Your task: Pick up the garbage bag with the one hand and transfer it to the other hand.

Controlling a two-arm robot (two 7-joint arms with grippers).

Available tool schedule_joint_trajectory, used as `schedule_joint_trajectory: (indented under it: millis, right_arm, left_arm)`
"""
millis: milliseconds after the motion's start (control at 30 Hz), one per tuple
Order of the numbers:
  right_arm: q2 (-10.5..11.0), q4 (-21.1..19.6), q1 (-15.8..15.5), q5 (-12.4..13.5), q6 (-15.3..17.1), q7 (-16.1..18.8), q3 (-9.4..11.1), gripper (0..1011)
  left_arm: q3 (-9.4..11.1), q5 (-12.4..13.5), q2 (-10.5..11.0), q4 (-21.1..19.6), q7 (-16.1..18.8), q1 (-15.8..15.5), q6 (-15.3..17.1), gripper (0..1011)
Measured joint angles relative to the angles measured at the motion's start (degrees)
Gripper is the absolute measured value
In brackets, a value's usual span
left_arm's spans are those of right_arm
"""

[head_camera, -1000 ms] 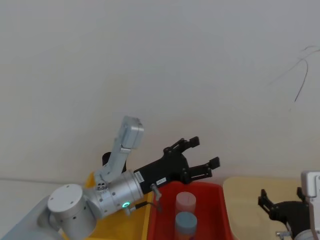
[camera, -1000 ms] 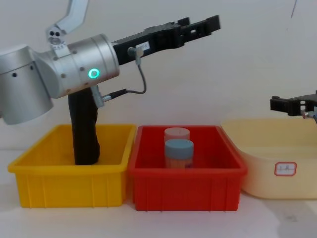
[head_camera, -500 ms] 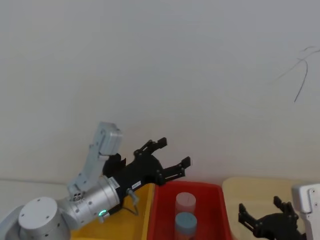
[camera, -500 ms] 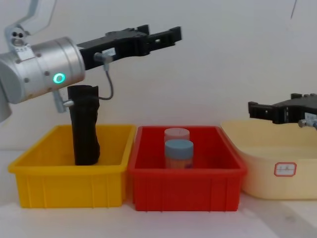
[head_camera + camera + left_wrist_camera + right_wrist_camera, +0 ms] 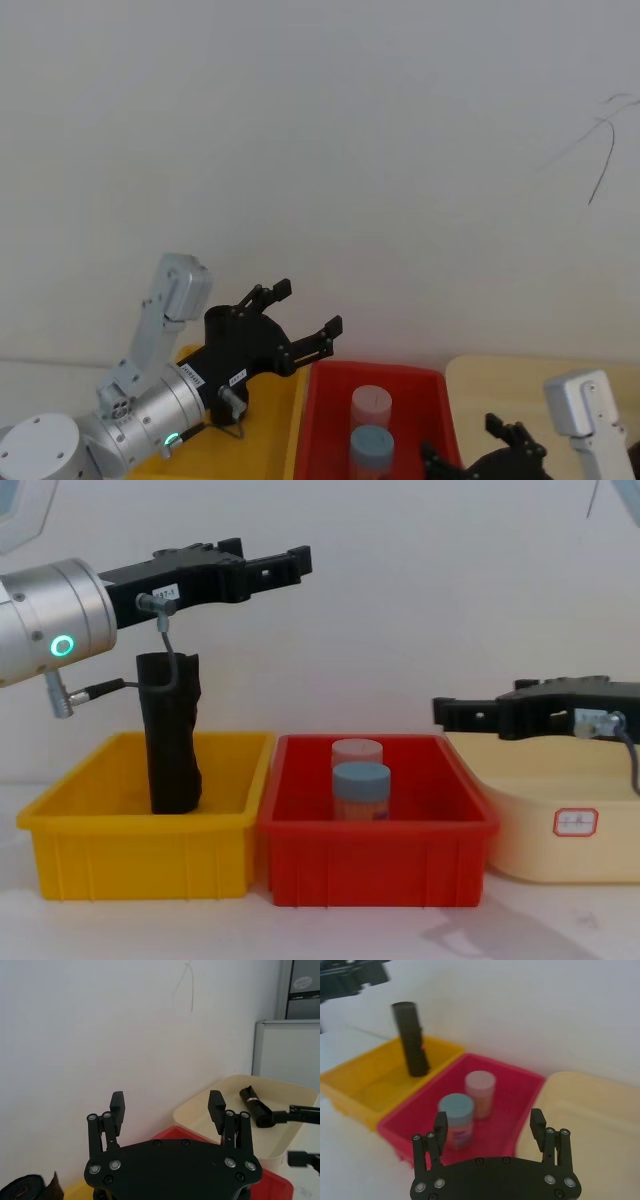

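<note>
Garbage bag (image 5: 170, 735) — one roll, standing upright in yellow bin (image 5: 60, 830), untouched; stance suits a side grasp. Like roll (image 5: 256, 1108): one, lying in cream tub (image 5: 290, 1087). Jars (image 5: 360, 780): two, in red bin (image 5: 300, 855). Left gripper (image 5: 308, 307): above the bag, fingers spread, empty. Right gripper (image 5: 489, 1121): above tub's rim, fingers spread — still moving left, toward the red bin.

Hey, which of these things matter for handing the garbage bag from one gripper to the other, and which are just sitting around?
In the job: garbage bag roll, upright in the yellow bin; left gripper, open, higher than the roll; right gripper, open, by the cream tub.

Lying about: red bin, blue-lidded jar, pink-lidded jar, second black roll in the tub.
</note>
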Motion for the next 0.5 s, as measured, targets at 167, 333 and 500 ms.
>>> schedule_joint_trajectory:
  millis: [167, 333, 500]
  right_arm:
    - [0.26, -1.12, 0.31, 0.59, 2.96, 1.60, -1.68, 1001]
    - [0.14, -1.15, 1.21, 0.78, 5.09, 2.40, -3.07, 1001]
    - [-0.35, 0.04, 2.67, 0.76, 6.46, 2.65, -4.53, 1001]
  left_arm:
    - [-0.36, 0.31, 0.51, -1.07, 0.97, 0.77, 0.35, 1002]
    - [-0.64, 0.58, 0.92, -1.93, 1.76, 1.42, 0.63, 1001]
    - [-0.83, 0.75, 1.18, -2.49, 2.26, 1.84, 0.79, 1002]
